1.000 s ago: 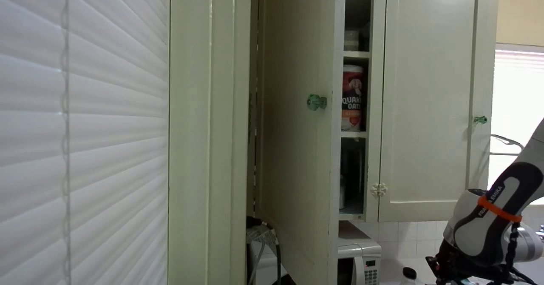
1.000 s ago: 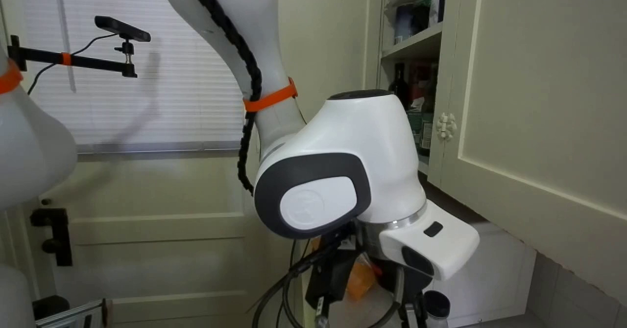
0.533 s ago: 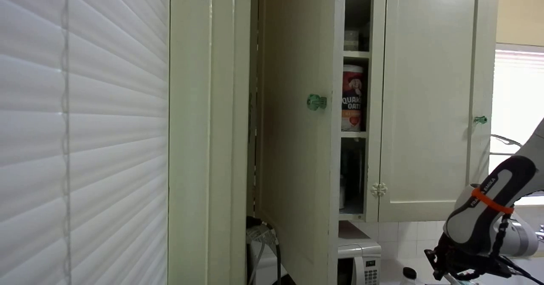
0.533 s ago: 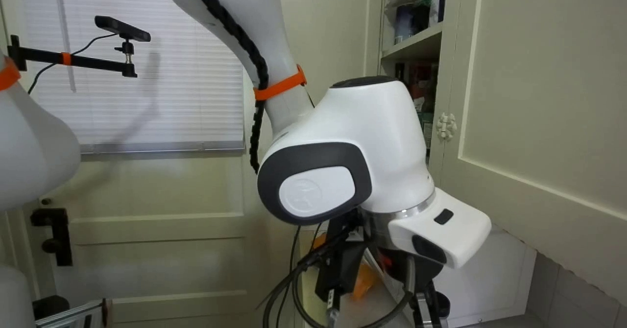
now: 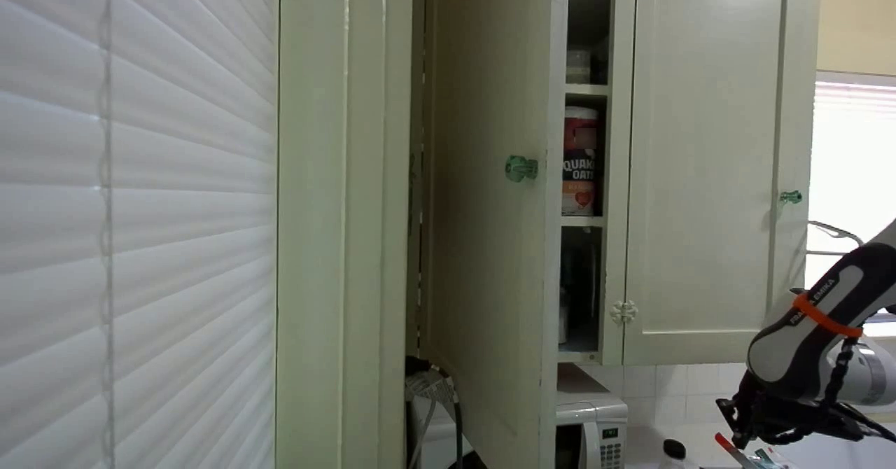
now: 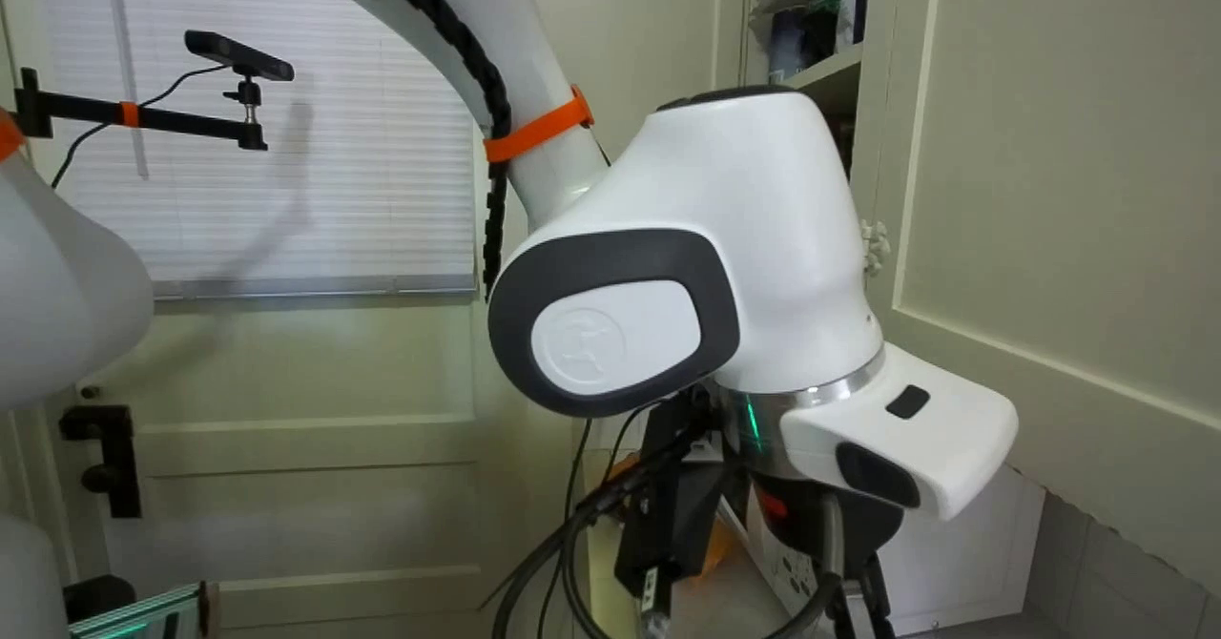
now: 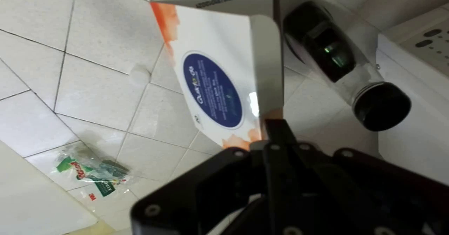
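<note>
Black two-finger gripper (image 7: 275, 124), jaws fully together, sits at the edge of white-and-orange cardboard box (image 7: 228, 35) near clear black-capped bottle (image 7: 345, 59), can't tell if pinching; step looks like grasping it, next move calls for confirming hold.

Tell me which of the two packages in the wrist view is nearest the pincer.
The white box with the blue oval: it shows right at the pincer, while the clear wrapper lies well off on the tiles.

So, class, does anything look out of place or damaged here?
Yes: a crumpled plastic packet lies on the tiles, looking like litter, and, in an exterior view, a cupboard door stands open, leaving shelves exposed.
</note>
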`<action>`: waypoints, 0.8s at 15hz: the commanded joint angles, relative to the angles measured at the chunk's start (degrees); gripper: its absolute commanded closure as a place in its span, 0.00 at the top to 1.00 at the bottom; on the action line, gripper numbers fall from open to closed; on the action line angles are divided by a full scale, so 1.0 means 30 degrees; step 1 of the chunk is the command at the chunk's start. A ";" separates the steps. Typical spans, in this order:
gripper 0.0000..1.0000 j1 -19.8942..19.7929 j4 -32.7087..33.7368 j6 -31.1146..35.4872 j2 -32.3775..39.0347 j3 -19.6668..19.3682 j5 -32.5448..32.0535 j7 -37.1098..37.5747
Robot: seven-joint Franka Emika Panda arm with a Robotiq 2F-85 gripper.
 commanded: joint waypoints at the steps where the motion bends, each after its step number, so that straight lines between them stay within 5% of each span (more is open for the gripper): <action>1: 0.00 0.2819 -0.0128 -0.1289 -0.0608 -0.3286 -0.0172 -0.0109; 2: 0.00 0.3539 -0.0111 -0.1339 -0.0592 -0.3971 0.0237 -0.0312; 3: 0.00 0.2382 -0.0102 -0.1414 -0.0586 -0.2748 0.0742 -0.0711; 12: 0.00 0.3162 0.0249 -0.1265 0.0217 -0.2907 0.2636 -0.1906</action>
